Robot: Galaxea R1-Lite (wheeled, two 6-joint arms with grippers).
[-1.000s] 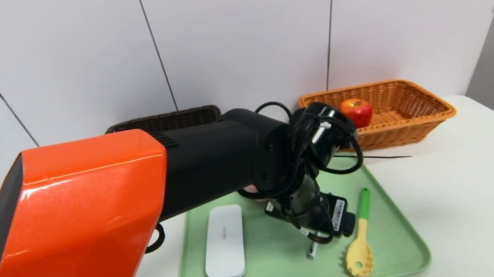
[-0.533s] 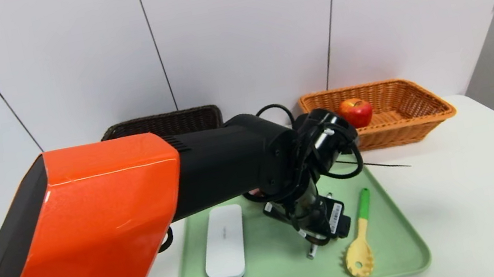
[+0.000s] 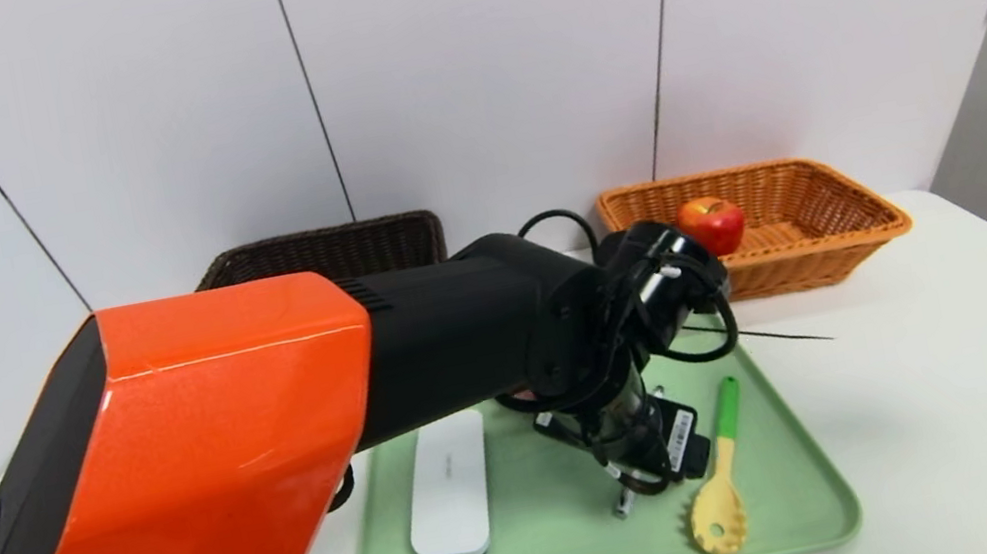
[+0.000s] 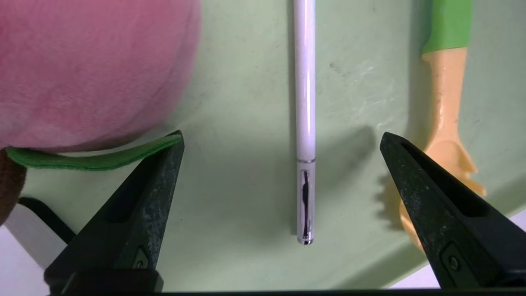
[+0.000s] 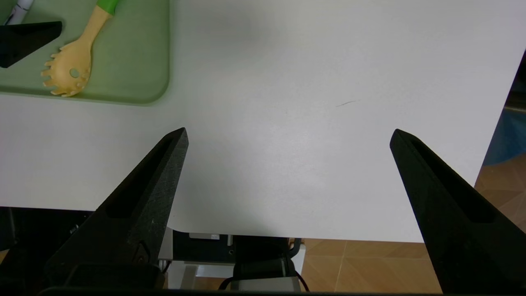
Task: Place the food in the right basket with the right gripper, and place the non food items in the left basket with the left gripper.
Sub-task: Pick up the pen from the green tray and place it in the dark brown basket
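Left end effector [image 4: 281, 137] has barely shifted, spread wide astride the slim white pen [image 4: 305, 82] mid green plastic tray [image 3: 798, 508]; I'd grasp next.

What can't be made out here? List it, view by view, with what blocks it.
- Head view: most of the pen is hidden behind the left gripper and its arm.
- Head view: the dark basket shows only its rim; the arm covers its contents.
- Left wrist view: the pink plush item is cut off by the picture's edge, identity unclear.
- Right wrist view: the tray is cut off at the edge.
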